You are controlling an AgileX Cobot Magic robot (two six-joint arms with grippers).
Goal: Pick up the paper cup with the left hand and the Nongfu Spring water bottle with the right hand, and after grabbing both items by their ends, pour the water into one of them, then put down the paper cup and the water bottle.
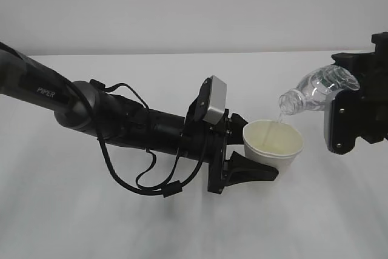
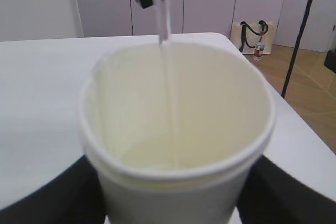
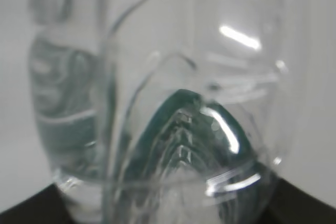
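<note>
The paper cup (image 1: 273,142) is held upright above the white desk (image 1: 121,222) in the left gripper (image 1: 251,153), whose black fingers (image 1: 251,171) are clamped against the lower wall of the cup from the arm's side. The cup's open mouth faces up and projects beyond the fingertips toward the right of the exterior view. The arm behind this gripper bears the lettering "PIPER" (image 1: 46,90), and looped black cables (image 1: 145,180) hang beneath it.

The Nongfu Spring water bottle (image 1: 315,91) is grasped at its base end by the right gripper (image 1: 348,89), at the right edge of the exterior view. The bottle is tilted, neck down and to the left, with its capless mouth just above the far right part of the cup's rim and not touching it. In the right wrist view the bottle's ribbed base (image 3: 178,129) fills the frame, and the dark fingers show only at the bottom corners.

A thin stream of water (image 2: 167,77) is seen falling from the bottle's mouth into the cup. In the left wrist view a shallow pool (image 2: 157,153) lies on the pale yellowish bottom.
</note>
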